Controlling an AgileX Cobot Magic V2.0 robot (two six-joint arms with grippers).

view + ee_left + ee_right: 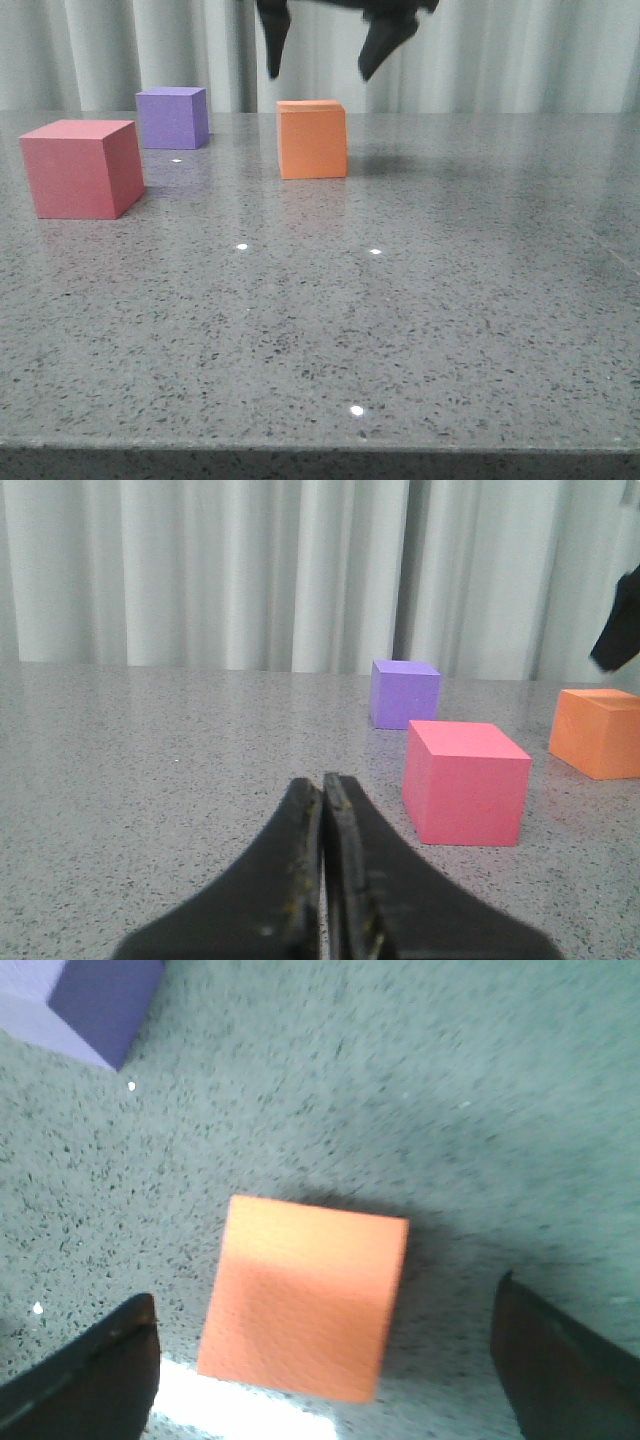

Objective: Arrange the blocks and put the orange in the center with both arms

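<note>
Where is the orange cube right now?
In the front view the orange cube sits on the table, right of the purple cube, directly beneath the open right gripper.

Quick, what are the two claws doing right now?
Left gripper: shut, holding nothing.
Right gripper: open, empty, hanging above the orange cube.

Wide bare table point(420, 330) lies right of the orange cube point(312, 139), while the red-pink cube point(82, 168) and purple cube point(172, 117) crowd its left.
</note>
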